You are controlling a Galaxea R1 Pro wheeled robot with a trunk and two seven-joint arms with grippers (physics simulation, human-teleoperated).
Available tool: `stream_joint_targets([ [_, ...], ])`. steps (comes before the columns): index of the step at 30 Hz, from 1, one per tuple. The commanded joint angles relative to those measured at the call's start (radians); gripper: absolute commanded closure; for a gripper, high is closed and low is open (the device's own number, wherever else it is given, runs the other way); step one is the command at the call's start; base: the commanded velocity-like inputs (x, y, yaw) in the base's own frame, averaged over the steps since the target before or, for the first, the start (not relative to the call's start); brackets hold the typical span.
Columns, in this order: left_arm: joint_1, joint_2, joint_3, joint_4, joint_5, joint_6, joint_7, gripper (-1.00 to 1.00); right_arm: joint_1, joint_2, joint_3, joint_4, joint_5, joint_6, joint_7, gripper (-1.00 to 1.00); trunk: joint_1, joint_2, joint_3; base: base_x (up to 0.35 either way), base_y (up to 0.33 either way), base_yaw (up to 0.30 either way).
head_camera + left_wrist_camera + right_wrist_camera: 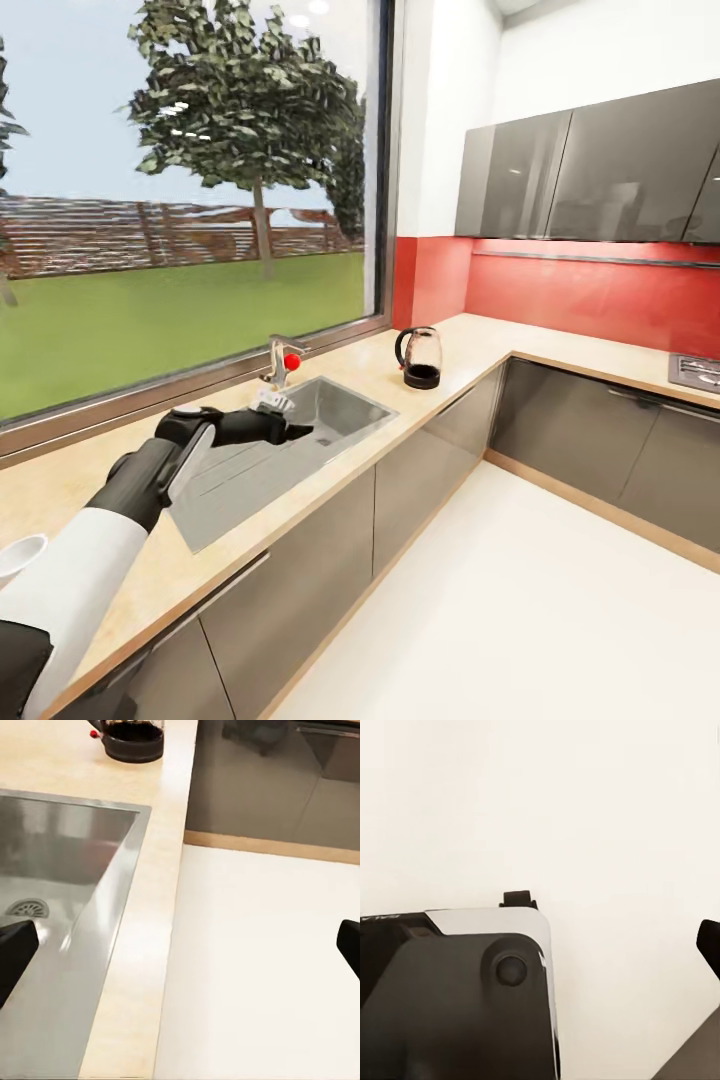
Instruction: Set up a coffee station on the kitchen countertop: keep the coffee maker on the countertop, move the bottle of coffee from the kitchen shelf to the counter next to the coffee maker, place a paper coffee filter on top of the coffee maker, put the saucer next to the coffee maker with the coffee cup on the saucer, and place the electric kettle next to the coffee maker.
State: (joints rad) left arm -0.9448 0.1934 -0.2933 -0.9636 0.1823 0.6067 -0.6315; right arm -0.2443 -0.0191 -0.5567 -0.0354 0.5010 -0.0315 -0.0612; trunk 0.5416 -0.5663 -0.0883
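One long tan countertop (455, 352) runs beneath a wide window (180, 200) and turns the corner along a red backsplash (600, 295), with glossy grey wall cabinets (600, 165) above and grey base cabinets (560, 420) below. A steel sink (330, 410) with a drainboard is set into the slab, and a faucet (280, 360) stands behind it. The electric kettle (421, 357) sits upright on the counter near the corner, well apart from the sink; the left wrist view catches its dark base (133, 739) beyond the basin's far rim. The left gripper (290, 432) is extended over the sink's front edge, its two fingers (15, 949) spread wide with nothing between them. A white rounded object (20, 555) lies on the counter at the head view's left edge. The floor (520, 610) is pale and plain. In the right wrist view one dark fingertip (710, 941) shows over the pale floor beside part of the robot's body (457, 997); I cannot tell whether that gripper is apart or together.
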Motion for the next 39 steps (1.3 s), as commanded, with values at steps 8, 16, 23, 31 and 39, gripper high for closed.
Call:
stream_joint_targets([
  [8,-0.003,-0.006,-0.001,0.012,0.011,0.003,0.086,-1.0,-0.001,-0.023,0.0,0.003,0.018,0.0,-0.007,-1.0,0.0,-0.002,-0.002,0.2,0.028,0.0],
  [16,-0.003,-0.008,-0.001,0.013,0.01,0.001,0.085,-1.0,-0.001,-0.02,0.0,0.004,0.02,0.001,-0.008,-1.0,0.0,-0.002,-0.002,0.329,-0.004,0.0],
  [23,-0.003,-0.008,0.0,0.013,0.01,0.002,0.086,-1.0,-0.001,-0.02,0.0,0.004,0.019,-0.001,-0.007,-1.0,0.0,-0.002,-0.002,0.313,-0.108,0.0],
  [31,-0.003,-0.009,0.0,0.013,0.009,0.002,0.091,-1.0,-0.001,-0.026,0.0,0.004,0.019,-0.002,-0.006,-1.0,0.0,-0.002,-0.002,0.304,-0.131,0.0],
  [39,-0.002,-0.011,-0.006,0.013,0.011,0.001,0.093,-1.0,-0.001,-0.028,0.0,0.003,0.019,-0.002,-0.006,-1.0,0.0,-0.002,-0.002,0.301,-0.134,0.0],
])
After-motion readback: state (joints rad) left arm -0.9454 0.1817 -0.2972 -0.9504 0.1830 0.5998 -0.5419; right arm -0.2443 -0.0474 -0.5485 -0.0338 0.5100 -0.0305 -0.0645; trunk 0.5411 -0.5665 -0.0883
